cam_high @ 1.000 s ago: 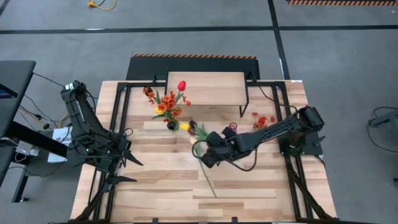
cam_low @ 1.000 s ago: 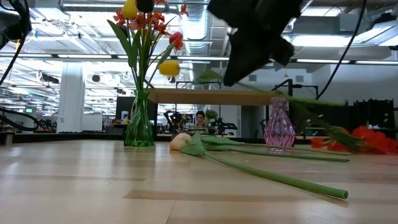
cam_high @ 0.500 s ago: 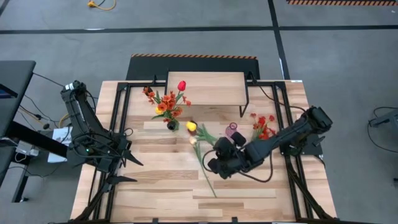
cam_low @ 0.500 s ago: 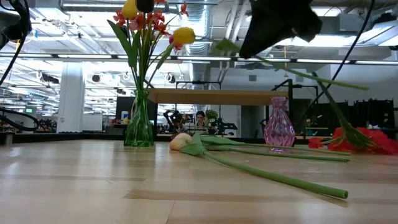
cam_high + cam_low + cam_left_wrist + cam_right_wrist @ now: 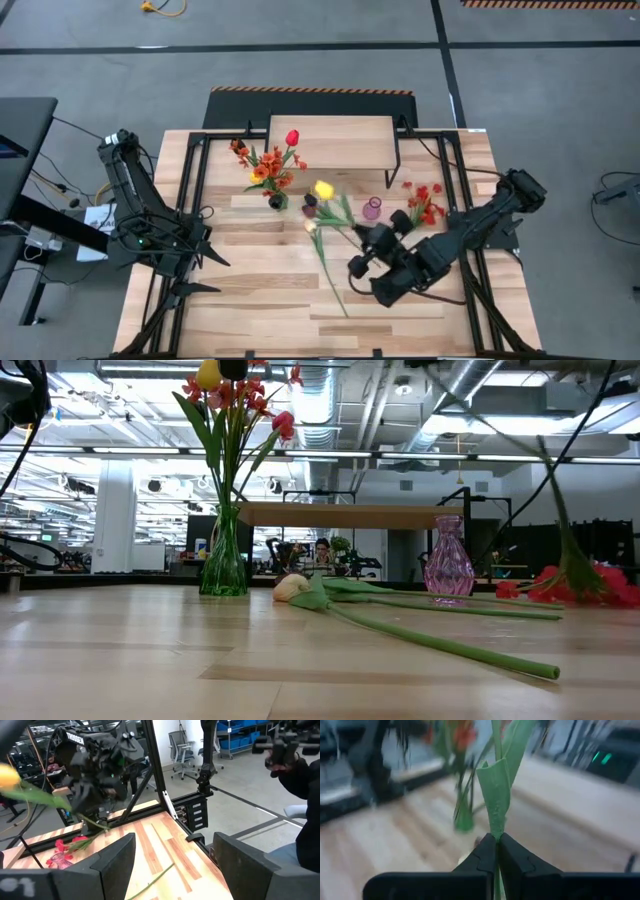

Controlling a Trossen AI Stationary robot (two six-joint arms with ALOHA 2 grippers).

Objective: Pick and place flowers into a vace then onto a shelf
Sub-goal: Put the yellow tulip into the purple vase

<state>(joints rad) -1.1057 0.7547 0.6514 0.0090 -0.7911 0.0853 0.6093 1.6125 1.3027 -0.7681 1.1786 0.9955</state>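
We count two vases on the slatted tabletop (image 5: pixel 250 320): a green glass vase (image 5: pixel 224 565) already holding a bunch of flowers (image 5: pixel 268 165) — a red tulip, a yellow one and sprays of red-orange blossoms among them — and a small pink vase (image 5: pixel 448 568) standing empty to its side, in front of the shelf (image 5: pixel 333 142). The shelf, a single low riser with a light plank top, sits at the far edge of the tabletop with nothing on its top. The right gripper (image 5: pixel 362 238) is raised above the middle of the tabletop, its fingers (image 5: pixel 485 857) pressed together on the green stem of one yellow tulip (image 5: pixel 323 189), whose head points toward the green vase; in the right wrist view a folded leaf rises straight out from between the fingers. One cream tulip (image 5: pixel 291 587) lies flat on the tabletop, its long stem running toward the near edge. One loose cluster of red blossoms (image 5: pixel 424 200) lies on the right side of the tabletop, near the right arm. We also see a dark tulip head just beside the yellow one, though which stem it belongs to we cannot tell. The left gripper (image 5: pixel 205 262) waits at the left edge of the tabletop — fingers (image 5: pixel 117 857) spread wide apart, holding nothing.
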